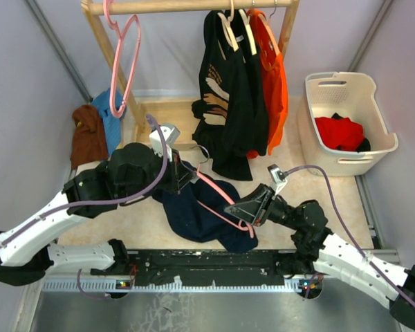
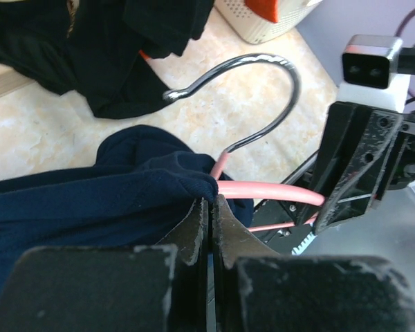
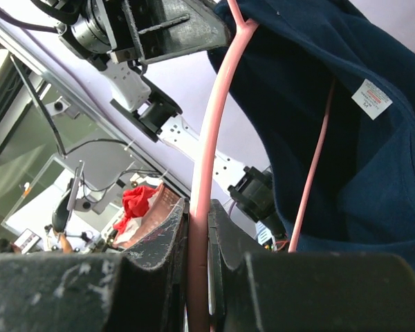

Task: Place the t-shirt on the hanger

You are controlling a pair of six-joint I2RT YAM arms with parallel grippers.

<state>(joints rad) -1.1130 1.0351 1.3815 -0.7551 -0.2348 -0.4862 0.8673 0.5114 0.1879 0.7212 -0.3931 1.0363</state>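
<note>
The dark navy t-shirt [image 1: 194,216] hangs bunched between my two arms, low over the floor. My left gripper [image 1: 187,178] is shut on a fold of its fabric [image 2: 90,200] near the neck, the jaws pressed together [image 2: 211,202]. The pink hanger [image 1: 218,194] runs slantwise through the shirt, and its silver hook [image 2: 263,59] sticks out above the cloth. On one pink arm [image 3: 218,117] my right gripper [image 1: 243,213] is shut, the bar squeezed between its jaws [image 3: 199,218]. A white label [image 3: 372,99] shows inside the t-shirt [image 3: 346,173].
A wooden rack [image 1: 194,5] at the back carries a black printed shirt [image 1: 225,97], an orange shirt [image 1: 275,90] and an all-pink hanger [image 1: 124,62]. A white basket [image 1: 373,104] with red cloth stands at the right. Brown and blue clothes [image 1: 93,131] lie at the left wall.
</note>
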